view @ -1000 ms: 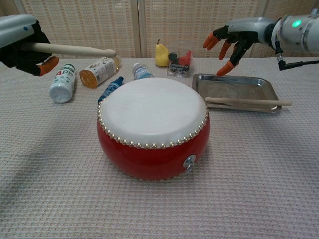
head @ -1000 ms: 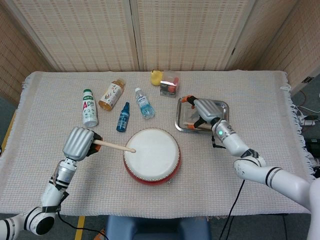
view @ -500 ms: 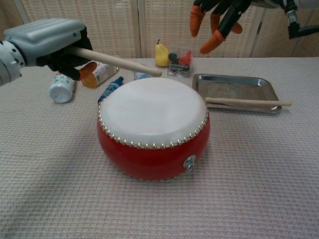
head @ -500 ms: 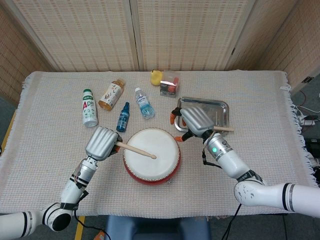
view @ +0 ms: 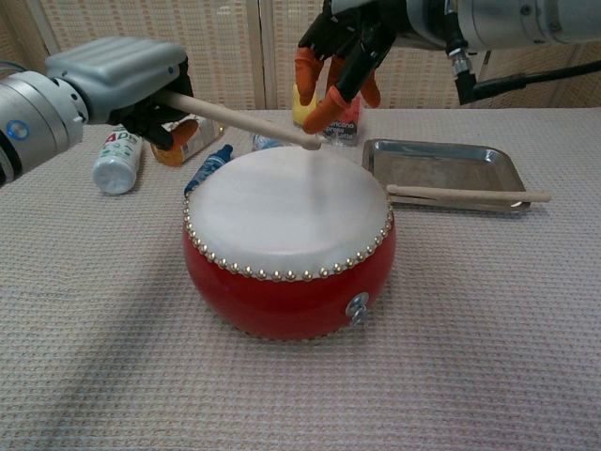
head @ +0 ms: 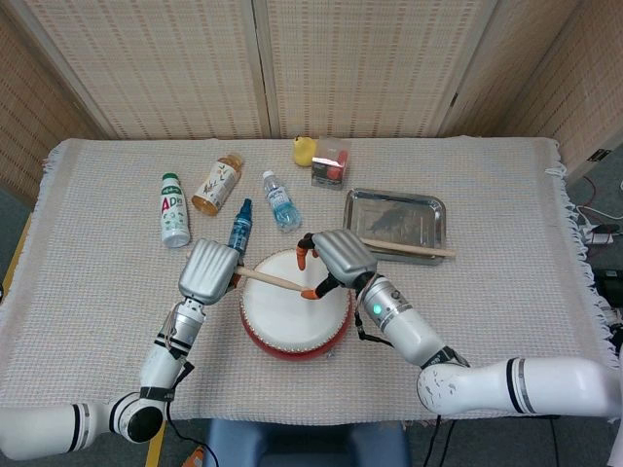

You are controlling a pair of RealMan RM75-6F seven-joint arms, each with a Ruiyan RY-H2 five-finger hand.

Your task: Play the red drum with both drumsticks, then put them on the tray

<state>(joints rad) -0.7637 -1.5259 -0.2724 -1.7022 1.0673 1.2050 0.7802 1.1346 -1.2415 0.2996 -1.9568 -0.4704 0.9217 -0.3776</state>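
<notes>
The red drum [head: 296,304] [view: 287,237] with its white skin stands mid-table. My left hand [head: 208,270] [view: 120,79] grips one drumstick [head: 273,281] [view: 240,121], which slants across the drumhead with its tip just above the skin. My right hand [head: 335,259] [view: 344,49] hovers over the drum's far right side. Its orange-tipped fingers are spread and point down close to the stick's tip, and it holds nothing. The second drumstick [head: 410,249] [view: 467,194] lies across the near edge of the metal tray [head: 394,214] [view: 441,162].
Behind the drum lie a white AD bottle [head: 173,209], an amber bottle [head: 217,185], a small blue bottle [head: 239,227] and a water bottle [head: 280,200]. A yellow pear [head: 305,150] and a clear box [head: 331,162] stand at the back. Screens close off the rear.
My right hand left the tray and swung left over the drum. My left hand carried its drumstick rightward, so that its tip now reaches the middle of the skin.
</notes>
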